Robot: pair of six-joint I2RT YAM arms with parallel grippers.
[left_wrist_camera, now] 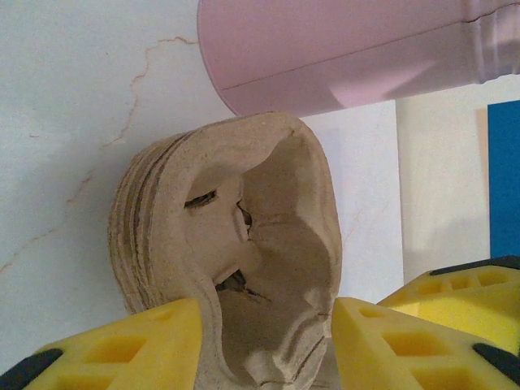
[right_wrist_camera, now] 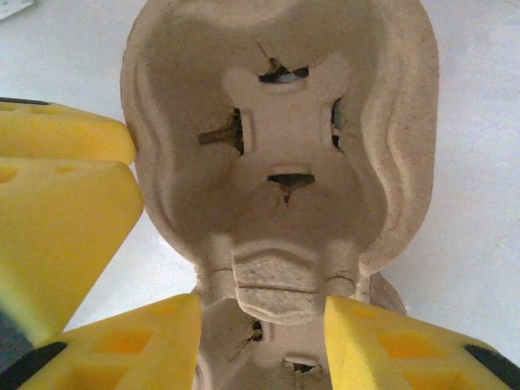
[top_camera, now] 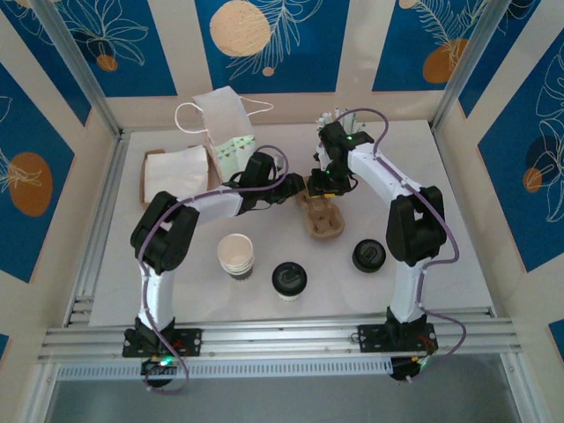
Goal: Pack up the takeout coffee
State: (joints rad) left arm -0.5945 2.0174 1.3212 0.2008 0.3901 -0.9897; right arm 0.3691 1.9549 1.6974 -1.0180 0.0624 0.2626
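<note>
Your left gripper (left_wrist_camera: pixel 266 315) straddles the carrier's (top_camera: pixel 324 220) end, jaws half apart, grip unclear. Your right gripper (right_wrist_camera: pixel 262 302) is part open over the carrier's waist. The coffee (top_camera: pixel 288 279) stands upright, apart on the carrier's near side, seemingly nearer your left gripper.

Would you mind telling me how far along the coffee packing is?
Done: nothing packed; the lidded coffee stands loose on the table. Under way: the right end effector is part open over the pulp carrier; the left end effector straddles its rim. Remaining: seat the coffee in the carrier, probably then the paper bag.
</note>
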